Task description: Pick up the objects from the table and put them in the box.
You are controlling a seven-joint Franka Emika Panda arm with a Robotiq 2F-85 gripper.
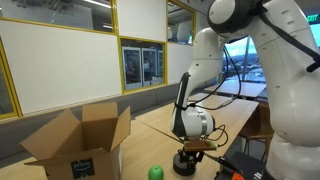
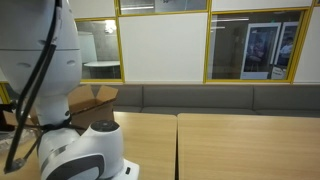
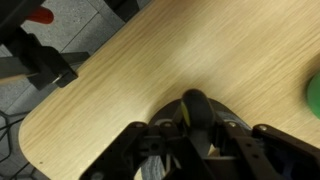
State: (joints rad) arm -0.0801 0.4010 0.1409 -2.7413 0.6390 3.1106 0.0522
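My gripper [image 1: 187, 160] is low on the wooden table [image 1: 150, 135], next to a green ball [image 1: 155, 172]. In the wrist view the fingers [image 3: 195, 125] are closed round a dark rounded object with a yellow stripe [image 3: 193, 103] that rests on the tabletop. The green ball shows at the right edge of the wrist view [image 3: 314, 92]. The open cardboard box [image 1: 78, 140] stands on the table left of the ball in one exterior view. Its flaps also show behind the arm in an exterior view [image 2: 95, 97].
The table's rounded corner and edge [image 3: 40, 130] lie close to the gripper, with grey floor and black stands with a red part [image 3: 40, 50] below. A padded bench [image 2: 220, 98] and windowed walls run behind the tables. The robot's white body [image 2: 45, 70] fills one side.
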